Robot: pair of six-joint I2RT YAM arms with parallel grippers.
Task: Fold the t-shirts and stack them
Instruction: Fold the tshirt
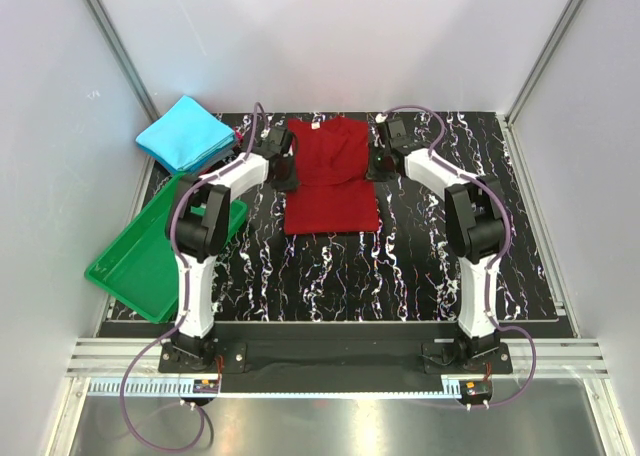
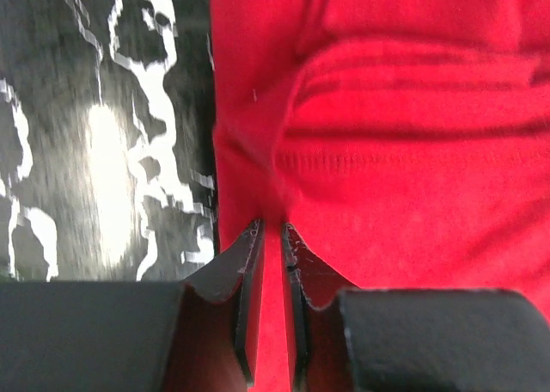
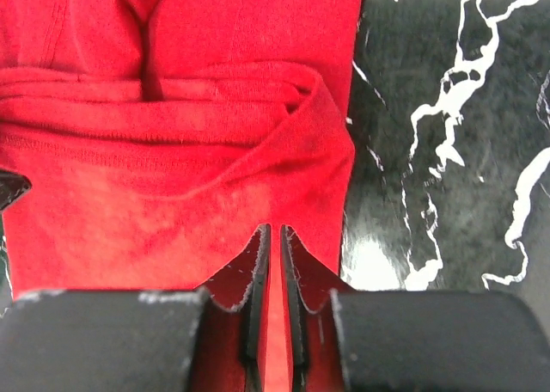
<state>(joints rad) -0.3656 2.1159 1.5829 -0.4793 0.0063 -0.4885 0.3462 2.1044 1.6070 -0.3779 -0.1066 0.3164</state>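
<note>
The dark red t-shirt [image 1: 330, 176] lies on the black marbled table, partly folded, its collar at the far end. My left gripper [image 1: 287, 173] is shut on the shirt's left edge; the left wrist view shows red cloth [image 2: 387, 151] pinched between the narrow jaws of the gripper [image 2: 271, 229]. My right gripper [image 1: 378, 166] is shut on the shirt's right edge; the right wrist view shows the cloth [image 3: 172, 151] between the jaws of the gripper [image 3: 274, 230]. The bright cyan-blue t-shirt [image 1: 186, 133] lies folded at the far left.
A green plastic tray [image 1: 150, 256] sits at the left, partly off the table's edge. White walls with metal rails enclose the table [image 1: 420, 266] on three sides. The arms' bases stand at the near edge.
</note>
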